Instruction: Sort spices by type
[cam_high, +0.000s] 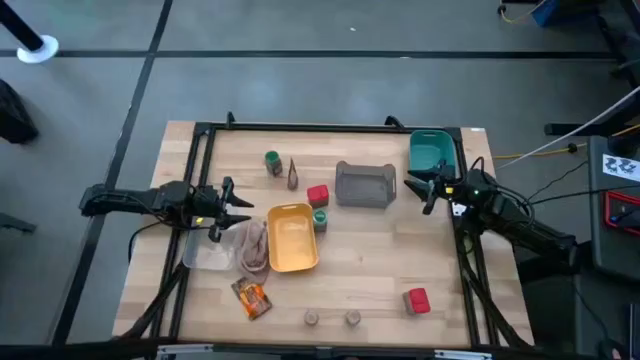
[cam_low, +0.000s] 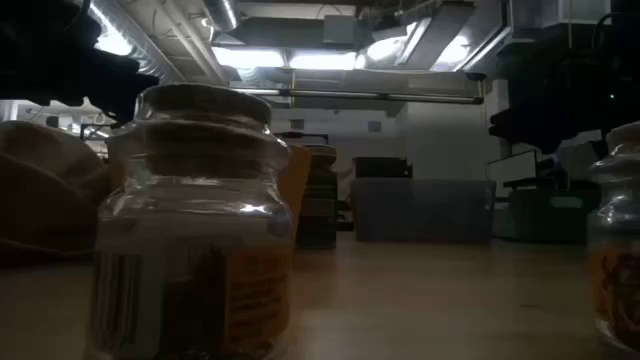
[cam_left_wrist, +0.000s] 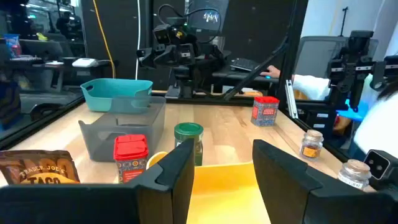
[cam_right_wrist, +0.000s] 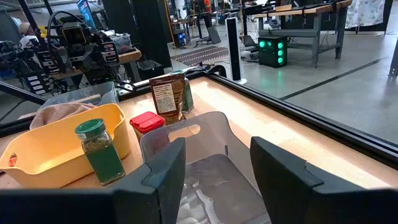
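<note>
Wooden tabletop inside a black frame is carrying everything, and nothing is sitting sorted yet, with the yellow plastic tray at mid-table as the landmark. One green-lidded glass jar is standing just beside the yellow tray's right edge, the other green-lidded jar is sitting well beyond the tray toward the far side, next to the dark sachet. One red block-shaped tin is lying just past the tray's far right corner, the other red tin is lying well off to the tray's near right. Two tiny grey-brown round jars are sitting near each other toward the front edge, below the tray. Orange-brown sachet is lying just off the tray's near left corner. Grey slotted tray and teal tray are sitting right of the yellow one, clear tray and beige cloth at its left; none is showing any spice inside. Left gripper is hovering just left of the yellow tray, fingers parted, gripping nothing. Right gripper is hanging between the grey and teal trays with fingers apart and nothing between them. By the layout, all the pairing is still waiting to be done.
</note>
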